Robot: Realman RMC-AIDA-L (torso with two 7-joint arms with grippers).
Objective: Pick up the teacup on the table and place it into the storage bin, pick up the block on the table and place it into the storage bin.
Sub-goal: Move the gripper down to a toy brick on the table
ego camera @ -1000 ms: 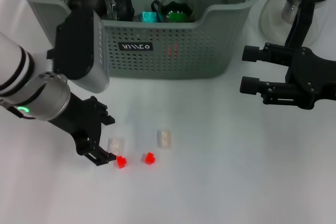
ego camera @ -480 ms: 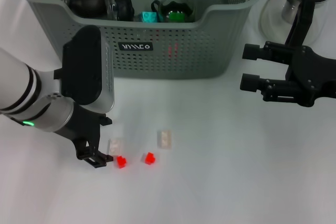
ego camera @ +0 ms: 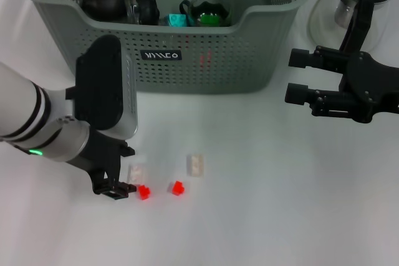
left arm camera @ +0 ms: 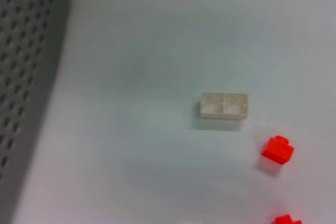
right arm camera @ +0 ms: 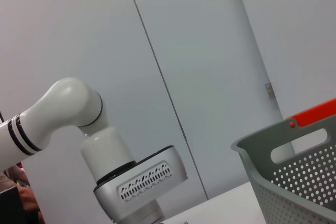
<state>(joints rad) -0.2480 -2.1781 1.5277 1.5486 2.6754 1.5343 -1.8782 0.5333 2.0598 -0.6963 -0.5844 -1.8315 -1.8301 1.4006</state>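
I take the storage bin [ego camera: 187, 60] as my landmark. It is a stiff grey-green plastic basket with perforated walls and a dipped front rim, and it already holds dark teaware, a glass cup and something teal.

The blocks lie on the white tabletop [ego camera: 280, 216] in front of the bin, towards its left half. There are two pale cream blocks [ego camera: 137, 172] [ego camera: 196, 164] and two small red blocks [ego camera: 144, 192] [ego camera: 177, 187]. In the left wrist view a cream block [left arm camera: 224, 105] shows as a flat rectangle with low studs on top, and a red one [left arm camera: 277, 150] sits near it as a small cube with one stud.

My judgement is that these are hard, light plastic bricks with smooth and a little slippery sides. They will not bend or break, but they can easily slide or tip if one finger touches first. I would take hold on two opposite flat sides, low on the body, not on the studs.

The left claw [ego camera: 115, 186] is low over the tabletop in front of the bin, just beside the nearer red block and the left cream block. Its fingers stand well open; I cannot tell whether they are moving.

The right claw [ego camera: 298, 76] hangs spread and empty beside the bin's right end, well apart from the blocks.

I see no teacup standing on the tabletop.
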